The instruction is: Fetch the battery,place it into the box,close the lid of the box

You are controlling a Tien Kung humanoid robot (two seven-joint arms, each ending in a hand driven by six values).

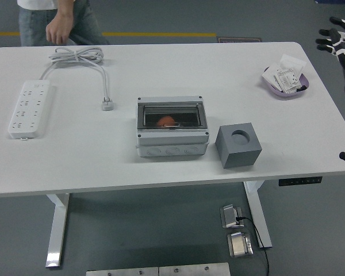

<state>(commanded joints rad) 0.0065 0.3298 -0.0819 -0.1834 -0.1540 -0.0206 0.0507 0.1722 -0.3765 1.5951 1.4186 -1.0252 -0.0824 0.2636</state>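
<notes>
From my remote seat I had the box [172, 126] sitting mid-table with its clear lid [171, 117] lying flat over the top, and an orange shape I took for the battery [166, 121] showing through it, inside the box. The right hand [335, 39] was off at the far right edge of the picture, beyond the table corner, fingers [326, 41] spread and holding nothing. I could not see the left arm at all.

The grey block [238, 145] with the round hole stood just right of the box, the purple dish [287, 85] of packets far right, the power strip [29, 107] far left. A person [54, 20] stood at the far left corner, hands off the table.

My worry was the lid: flat did not mean latched, and I could not tell from this height. If it was only resting, any knock to the table could pop it up again.
</notes>
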